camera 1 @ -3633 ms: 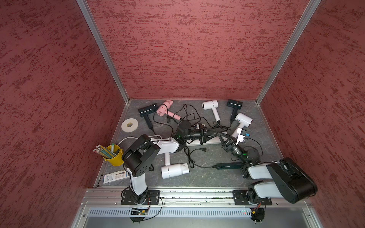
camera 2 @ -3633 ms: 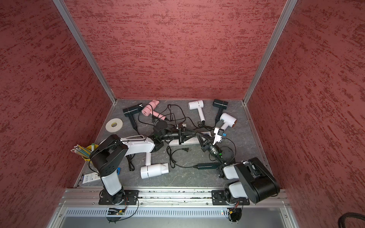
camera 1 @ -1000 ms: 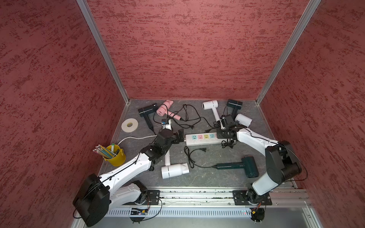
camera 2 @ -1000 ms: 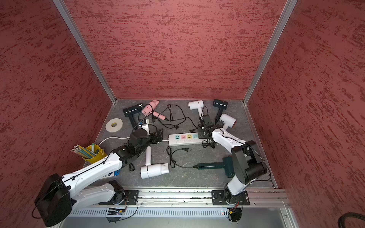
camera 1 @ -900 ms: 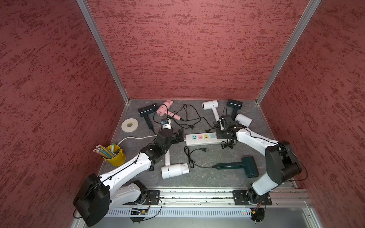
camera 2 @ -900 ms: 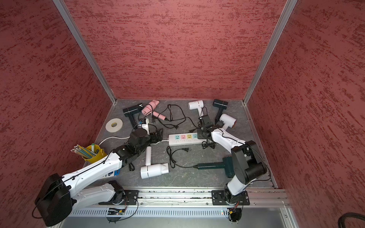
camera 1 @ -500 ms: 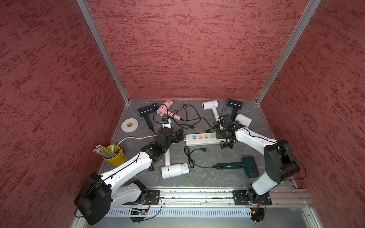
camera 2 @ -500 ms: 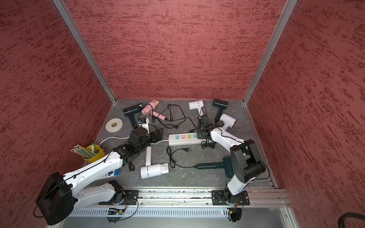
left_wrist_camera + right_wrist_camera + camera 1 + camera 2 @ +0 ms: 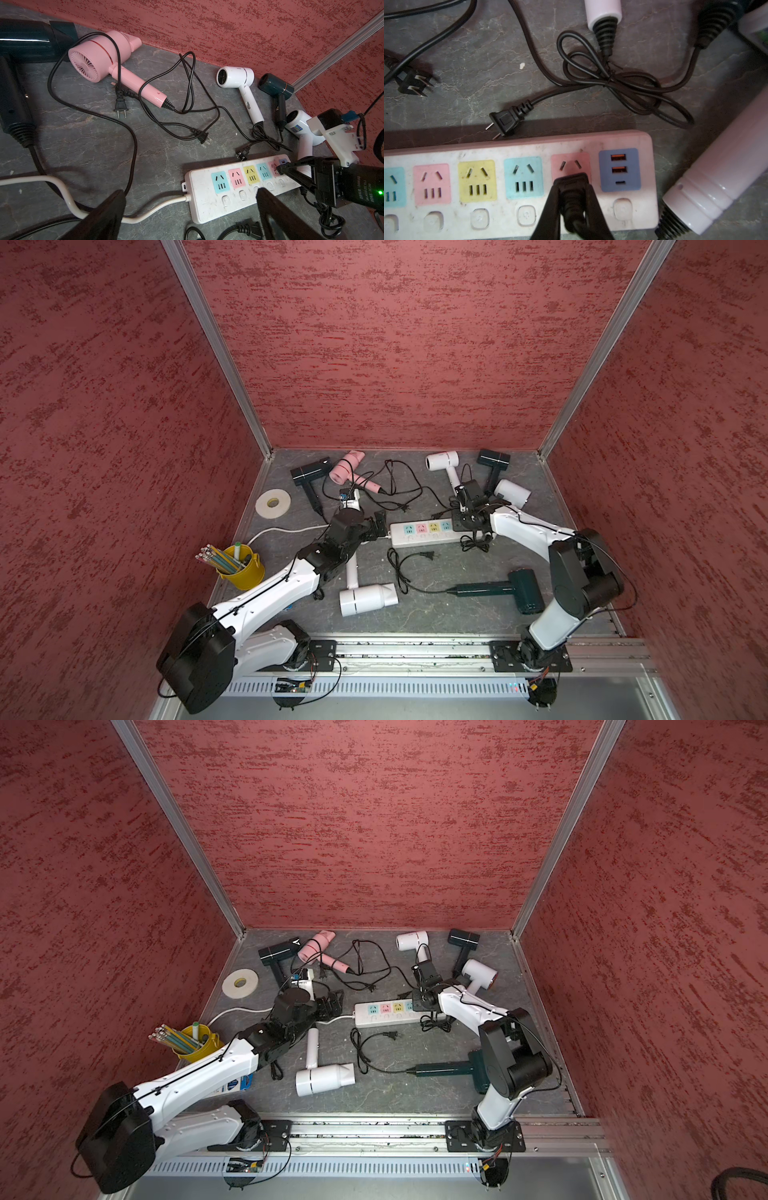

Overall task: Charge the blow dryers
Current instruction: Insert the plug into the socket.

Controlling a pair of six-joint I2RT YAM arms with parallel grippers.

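The right tool [image 9: 572, 180] is clamped on a black plug [image 9: 571, 197] and holds it on the last pink socket [image 9: 571, 164] of the power strip [image 9: 517, 148], next to the blue USB block [image 9: 618, 169]. The plug covers the lower slots, so I cannot tell whether its pins are inside.

The strip lies with its long axis across the table [image 9: 436, 614], from one arm toward the other. This socket is at its right end, so the right arm is the nearer one. That arm reaches forward and inward, with the forearm low and the tool tilted down onto the socket. I think the push must go straight down into the strip.

The left tool [image 9: 190, 192] hangs at the strip's left end, its jaws wide apart and empty.

The blow dryers [image 9: 365, 599] lie spread around the strip. The white blow dryer [image 9: 512, 493], whose handle is just beside the right end, probably owns this plug.
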